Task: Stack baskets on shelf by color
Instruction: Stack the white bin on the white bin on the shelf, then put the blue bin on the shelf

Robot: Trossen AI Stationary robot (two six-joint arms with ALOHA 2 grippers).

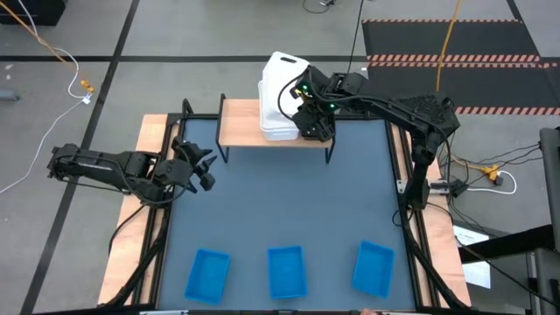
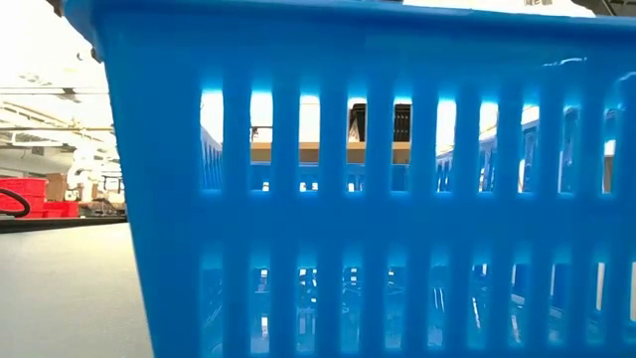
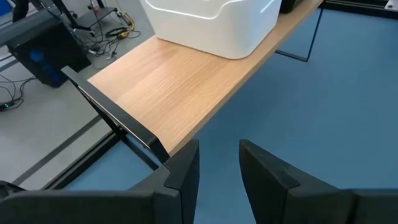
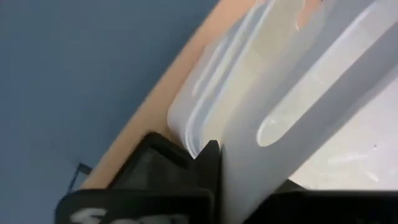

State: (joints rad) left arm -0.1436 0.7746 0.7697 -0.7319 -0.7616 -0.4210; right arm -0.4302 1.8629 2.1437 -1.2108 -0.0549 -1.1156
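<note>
White baskets sit nested (image 1: 278, 125) on the light-wood shelf (image 1: 241, 122) at the table's far edge. The top white basket (image 1: 285, 72) is tilted, its far end raised past the shelf's far edge. My right gripper (image 1: 313, 118) is shut on it, seen in the right wrist view as the white basket (image 4: 298, 93) above the nested rims (image 4: 199, 106). My left gripper (image 1: 199, 166) hovers open over the table near the shelf's left end (image 3: 180, 93). Three blue baskets (image 1: 207, 274) (image 1: 286, 270) (image 1: 374, 268) stand on their bases along the near edge. A black basket is partly in view on the shelf, beside the white stack. My right gripper pinches the top white basket's side wall (image 4: 245, 168) between its two fingers, one dark finger (image 4: 161, 168) on the wall's outer side. It comes from the table's right, slanting down. The basket is tilted, its lower end in the white stack on the shelf.
In the low view one blue basket's slotted wall (image 2: 378, 199) fills nearly the whole picture. The shelf stands on thin black legs (image 1: 331, 150). Bare blue tabletop (image 1: 289, 201) lies between the shelf and the blue baskets. The shelf's left part (image 3: 161, 81) carries nothing.
</note>
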